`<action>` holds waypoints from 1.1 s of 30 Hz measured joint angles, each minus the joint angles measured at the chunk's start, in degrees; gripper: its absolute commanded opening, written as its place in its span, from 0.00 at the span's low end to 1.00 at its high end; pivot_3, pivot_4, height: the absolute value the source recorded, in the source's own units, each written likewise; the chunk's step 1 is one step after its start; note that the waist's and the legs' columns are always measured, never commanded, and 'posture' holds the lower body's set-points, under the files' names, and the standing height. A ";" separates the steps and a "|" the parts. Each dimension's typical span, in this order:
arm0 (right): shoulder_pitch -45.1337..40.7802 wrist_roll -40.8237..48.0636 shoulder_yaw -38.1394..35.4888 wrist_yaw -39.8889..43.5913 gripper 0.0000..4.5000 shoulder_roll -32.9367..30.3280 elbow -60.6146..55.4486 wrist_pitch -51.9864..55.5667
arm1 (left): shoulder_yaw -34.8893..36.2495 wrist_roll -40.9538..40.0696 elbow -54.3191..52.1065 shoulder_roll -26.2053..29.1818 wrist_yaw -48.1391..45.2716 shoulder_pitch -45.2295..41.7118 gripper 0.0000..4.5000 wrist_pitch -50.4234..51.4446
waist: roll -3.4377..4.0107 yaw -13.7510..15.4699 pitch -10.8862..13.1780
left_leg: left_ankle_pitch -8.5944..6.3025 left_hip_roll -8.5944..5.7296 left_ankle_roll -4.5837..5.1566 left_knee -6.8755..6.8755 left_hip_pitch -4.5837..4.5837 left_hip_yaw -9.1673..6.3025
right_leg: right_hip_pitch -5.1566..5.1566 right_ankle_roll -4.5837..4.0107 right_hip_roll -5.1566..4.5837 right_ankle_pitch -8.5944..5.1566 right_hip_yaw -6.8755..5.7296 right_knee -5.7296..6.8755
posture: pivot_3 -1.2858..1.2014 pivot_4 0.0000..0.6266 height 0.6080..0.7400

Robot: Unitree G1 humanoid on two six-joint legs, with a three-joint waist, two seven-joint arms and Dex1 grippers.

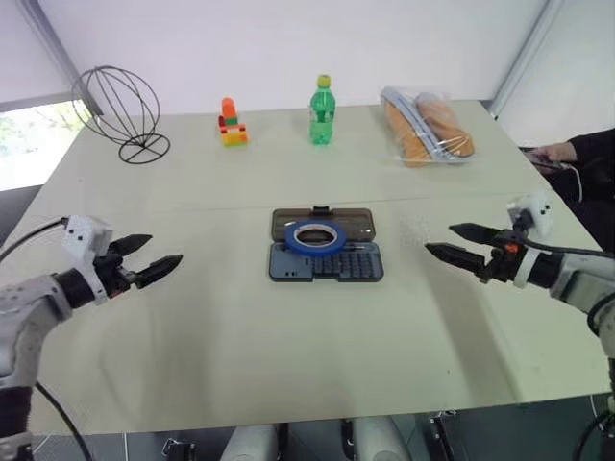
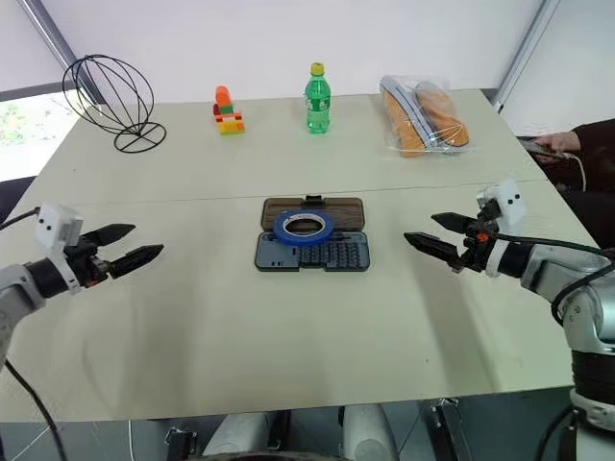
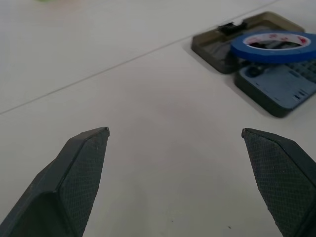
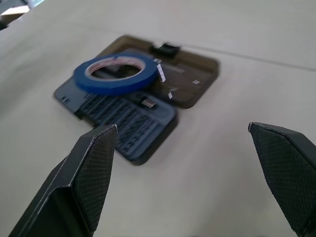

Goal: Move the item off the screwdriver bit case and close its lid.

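Flat blue tape ring (image 1: 317,235) across open grey-blue case (image 1: 327,262) and smoky lid (image 1: 323,223) – both grippers' jaws apart

Head cameras look down over the table (image 1: 240,346); wrist cameras skim it, facing inward.

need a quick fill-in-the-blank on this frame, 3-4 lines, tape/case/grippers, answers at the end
1. The thin flat ring of blue tape lies across the open dark grey-blue plastic bit case and its smoky-brown translucent ____.
2. The left gripper and right gripper both hover with fingers ____.
3. The lid lies flat on the pale ____.
4. Behind the case, between the toy block figure and the bagged bread, stands a green plastic ____.

Missing words: lid; open; table; bottle
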 measured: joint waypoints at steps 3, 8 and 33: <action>-0.24 -0.25 1.93 -0.16 0.98 0.17 -1.40 0.02 | -0.39 -0.30 -0.01 0.16 -1.47 -0.36 1.00 0.61 | 0.00 0.13 0.01 | 0.00 0.00 -0.01 0.00 -0.02 0.01 | -0.02 0.10 -0.04 0.07 0.01 0.00 | 0.52 0.24 1.00; -0.25 -0.50 2.93 -1.12 0.98 0.81 -2.60 -0.03 | -0.49 -1.01 -0.28 -0.75 -1.51 -0.73 1.00 2.00 | -0.02 0.18 0.03 | 0.00 -0.02 -0.01 0.00 -0.05 0.00 | -0.05 0.12 -0.18 0.08 0.01 -0.01 | 0.52 0.24 1.00; -7.27 -4.68 8.99 -2.06 0.98 3.68 -4.43 -3.47 | -2.09 -1.63 -1.64 -1.45 -3.20 -1.26 1.00 2.96 | -0.02 0.04 0.04 | 0.00 0.01 -0.02 0.00 -0.07 0.01 | -0.11 0.11 -0.16 0.09 0.00 -0.01 | 0.52 0.24 1.00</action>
